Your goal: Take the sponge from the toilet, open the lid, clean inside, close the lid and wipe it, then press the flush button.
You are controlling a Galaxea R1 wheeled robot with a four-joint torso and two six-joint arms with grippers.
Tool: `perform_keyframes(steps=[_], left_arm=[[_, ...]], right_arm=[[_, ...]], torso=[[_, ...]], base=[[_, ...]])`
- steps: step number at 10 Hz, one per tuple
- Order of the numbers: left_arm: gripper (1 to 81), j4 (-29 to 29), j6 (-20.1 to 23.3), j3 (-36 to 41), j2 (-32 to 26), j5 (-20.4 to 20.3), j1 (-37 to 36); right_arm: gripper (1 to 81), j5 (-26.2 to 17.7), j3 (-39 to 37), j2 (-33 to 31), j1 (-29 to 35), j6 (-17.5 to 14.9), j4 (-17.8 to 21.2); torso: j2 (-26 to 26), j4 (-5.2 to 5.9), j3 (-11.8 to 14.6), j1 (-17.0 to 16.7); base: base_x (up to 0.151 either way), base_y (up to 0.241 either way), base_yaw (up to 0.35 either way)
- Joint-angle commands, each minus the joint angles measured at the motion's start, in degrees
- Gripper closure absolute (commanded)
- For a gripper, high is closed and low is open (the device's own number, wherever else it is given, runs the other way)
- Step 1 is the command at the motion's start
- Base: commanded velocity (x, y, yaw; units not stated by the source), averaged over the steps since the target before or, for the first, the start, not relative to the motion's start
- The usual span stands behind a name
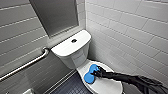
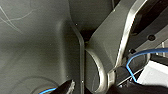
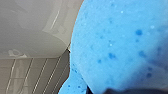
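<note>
It was a tiled restroom: a white toilet (image 1: 68, 49) stood in the corner between grey-white wall tiles (image 1: 130, 27), a metal grab bar (image 1: 25, 65) fixed alongside.

**Black arm, grey shells, one blue cable**

The right arm (image 1: 130, 79) is slim and black, sheathed near the body in a glossy, creased black cover. The right gripper (image 1: 96, 73) is black too. In the left wrist view, the moulded shells (image 2: 37, 50) are dark grey and faintly scratched. A curved bracket (image 2: 100, 72) has a silvery edge, a black screw (image 2: 151, 37) sits in a dark bar, and a thin blue cable (image 2: 140, 53) forms a loop.
</note>
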Motion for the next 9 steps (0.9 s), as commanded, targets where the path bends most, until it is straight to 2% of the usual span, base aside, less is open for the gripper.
perform_keyframes(steps=[1,4,7,9], left_arm=[[1.0,-0.8,0.2,0.8,-0.3,5.1,0.7],[1.0,-0.7,0.3,0.8,-0.2,5.1,0.7],[1.0,-0.6,0.4,0.8,-0.1,5.1,0.7],[1.0,-0.6,0.4,1.0,-0.2,5.1,0.7]], right_arm=[[81.1,-2.0,1.0,-0.3,1.3,-0.2,-2.5],[81.1,-1.7,15.2,-13.5,-2.5,0.2,-2.0],[81.1,1.1,22.7,-24.2,-6.8,0.2,-0.7],[81.1,1.6,24.3,-29.4,-10.4,0.1,-0.7]], torso=[[0.0,0.0,0.0,0.0],[0.0,0.0,0.0,0.0],[0.0,0.0,0.0,0.0],[0.0,0.0,0.0,0.0]], base=[[0.0,0.0,0.0],[0.0,0.0,0.0],[0.0,0.0,0.0],[0.0,0.0,0.0]])
